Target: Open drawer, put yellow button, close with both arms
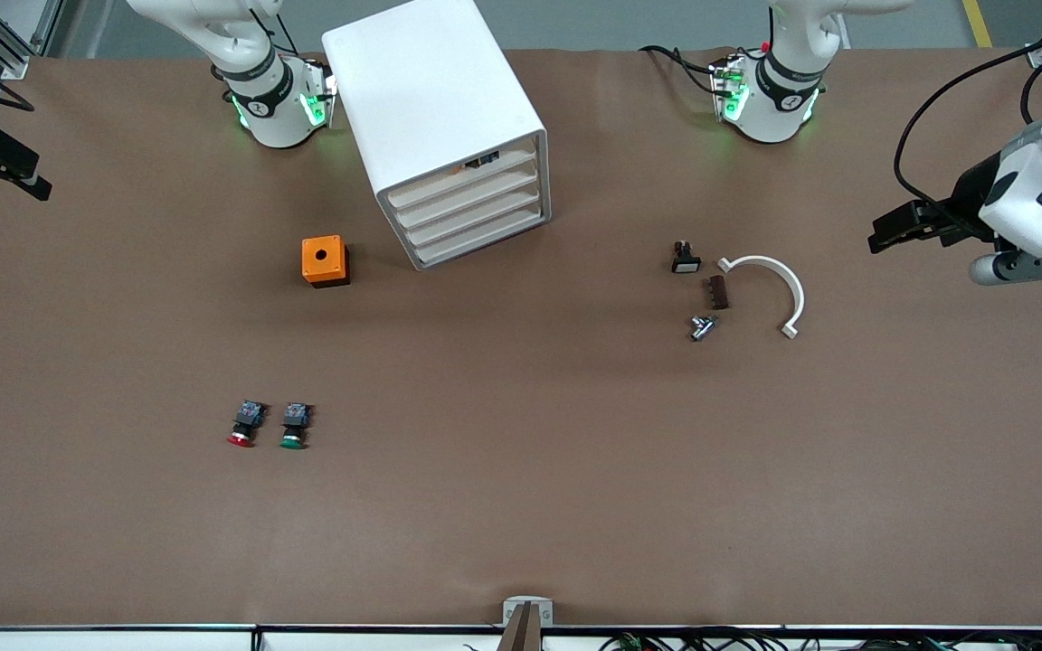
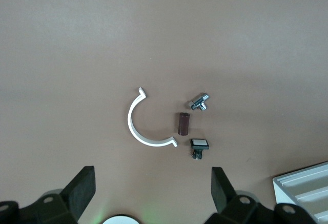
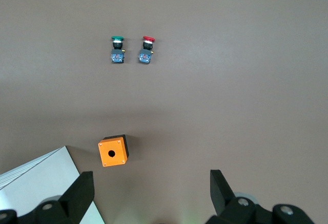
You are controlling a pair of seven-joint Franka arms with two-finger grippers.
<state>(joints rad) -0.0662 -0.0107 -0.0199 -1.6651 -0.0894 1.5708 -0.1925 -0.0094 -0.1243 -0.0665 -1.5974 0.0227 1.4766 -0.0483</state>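
Only frontally, perhaps button (image 1: 483, 163) in drawer (image 1: 467, 174)

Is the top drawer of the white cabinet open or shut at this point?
Shut. The drawer sits level with the three drawers below it in the white cabinet; something small and dark shows just above its front edge.

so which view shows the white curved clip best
The left wrist view: the white curved clip lies near the middle of that picture, its whole arc and both hooked ends clear on the bare table. The front view shows it whole but smaller, toward the left arm's end. The right wrist view does not show it.
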